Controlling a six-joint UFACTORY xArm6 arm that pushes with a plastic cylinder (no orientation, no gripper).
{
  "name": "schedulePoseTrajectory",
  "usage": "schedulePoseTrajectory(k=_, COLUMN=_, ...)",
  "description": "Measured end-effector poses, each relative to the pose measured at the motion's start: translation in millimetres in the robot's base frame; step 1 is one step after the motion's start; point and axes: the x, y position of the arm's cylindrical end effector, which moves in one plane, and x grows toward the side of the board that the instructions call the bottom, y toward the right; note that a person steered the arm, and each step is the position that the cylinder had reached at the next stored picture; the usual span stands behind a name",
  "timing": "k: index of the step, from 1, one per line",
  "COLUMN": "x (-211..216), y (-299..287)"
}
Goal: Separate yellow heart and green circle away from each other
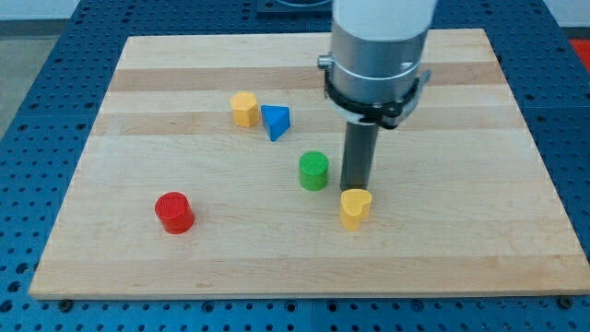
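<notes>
We have our tip (355,189) down on the tabletop (461,249), right at the upper edge of the yellow heart (355,207), seemingly touching it or a hair short of it. The green circle (313,171) sits just to the view's left of the rod, slightly higher in the view than the heart. The two are near each other but not touching; a narrow strip of wood shows between them.

We judge the task barely begun or partway: the pair is still close, and real separation is left to do. With our tip above the heart, a push toward the view's bottom would carry it away from the circle, and there is bare wood that way.

We carry no fingers, only the rod, so there is no open or closed state to report.

Elsewhere a second yellow block (244,108) and a blue block (276,121) stand together toward the view's top, and a red cylinder (173,211) lies at the lower left, all well apart from our work.

The very end of the rod meets the heart's top edge, so we cannot tell true contact. The arm's upper body is cut off by the view's top. The second yellow block's exact shape is hard to make out.
</notes>
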Motion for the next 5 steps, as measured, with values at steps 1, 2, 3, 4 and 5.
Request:
schedulePoseTrajectory(k=1, x=3.7, y=-26.5)
schedulePoseTrajectory(k=2, x=4.6, y=-47.2)
schedulePoseTrajectory(k=3, x=4.6, y=-53.0)
schedulePoseTrajectory(k=4, x=4.6, y=-58.8)
schedulePoseTrajectory(k=5, x=4.1, y=-66.9)
